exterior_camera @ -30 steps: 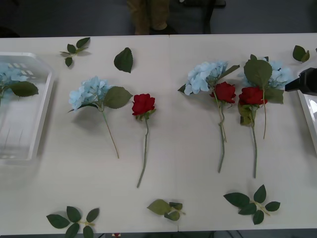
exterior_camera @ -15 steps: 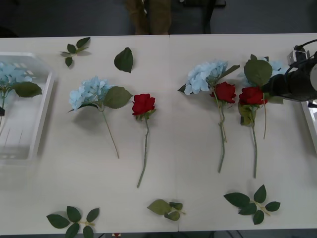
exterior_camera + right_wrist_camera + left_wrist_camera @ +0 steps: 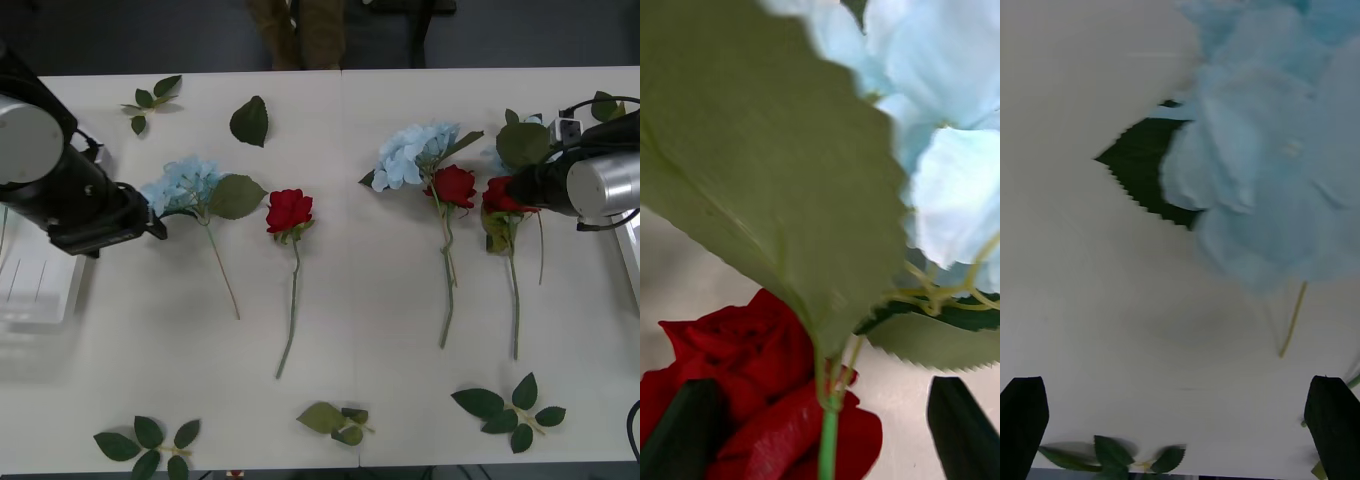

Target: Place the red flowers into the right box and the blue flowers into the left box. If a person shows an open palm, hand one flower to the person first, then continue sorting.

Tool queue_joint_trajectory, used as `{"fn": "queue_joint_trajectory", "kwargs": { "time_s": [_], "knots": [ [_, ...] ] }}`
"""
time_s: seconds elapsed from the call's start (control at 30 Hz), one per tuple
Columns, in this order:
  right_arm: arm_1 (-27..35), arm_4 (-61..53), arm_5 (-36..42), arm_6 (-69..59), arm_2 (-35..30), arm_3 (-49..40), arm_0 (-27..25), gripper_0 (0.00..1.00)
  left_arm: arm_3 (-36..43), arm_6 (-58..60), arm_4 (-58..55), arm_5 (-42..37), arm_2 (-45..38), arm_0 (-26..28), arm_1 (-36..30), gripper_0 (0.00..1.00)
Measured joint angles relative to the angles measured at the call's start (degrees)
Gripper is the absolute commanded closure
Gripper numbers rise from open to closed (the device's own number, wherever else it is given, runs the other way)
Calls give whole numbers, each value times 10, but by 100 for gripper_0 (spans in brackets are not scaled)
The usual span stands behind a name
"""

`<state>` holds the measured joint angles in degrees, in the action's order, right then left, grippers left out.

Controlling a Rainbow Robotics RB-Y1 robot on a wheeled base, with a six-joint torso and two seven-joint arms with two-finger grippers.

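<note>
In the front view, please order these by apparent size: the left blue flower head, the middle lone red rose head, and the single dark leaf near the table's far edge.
1. Left blue flower head, largest.
2. Lone red rose head and single dark leaf: these look about alike, so I do not rank them.

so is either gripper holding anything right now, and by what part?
Nothing held. Left gripper is open near the pale blue hydrangea; right gripper is open around the deep-red rose.
</note>
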<state>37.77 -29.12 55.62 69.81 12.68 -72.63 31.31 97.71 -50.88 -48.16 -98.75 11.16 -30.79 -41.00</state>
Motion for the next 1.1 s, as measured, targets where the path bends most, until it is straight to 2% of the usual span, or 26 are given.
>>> {"fn": "queue_joint_trajectory", "kwargs": {
  "time_s": [0.1,0.17,0.23,0.6,0.77,0.93,1.1],
  "knots": [
    [0,4,-42,-1,19,23,3,72,5,35,33,19,51,-14,33,0],
    [0,4,-49,-1,25,29,7,88,5,69,57,39,91,-22,47,0],
    [0,4,-49,-1,26,30,11,99,3,96,81,55,127,-30,59,0],
    [1,-16,-42,-1,25,27,14,100,-118,100,130,182,217,-49,109,0],
    [3,-74,57,-1,-7,-14,14,100,-138,100,145,203,231,-49,110,0],
    [3,-109,159,-1,-82,-85,14,100,-139,100,148,203,234,-49,110,0],
    [3,-142,219,4,-146,-129,14,100,-140,100,161,204,234,-49,110,0]
  ]
}}
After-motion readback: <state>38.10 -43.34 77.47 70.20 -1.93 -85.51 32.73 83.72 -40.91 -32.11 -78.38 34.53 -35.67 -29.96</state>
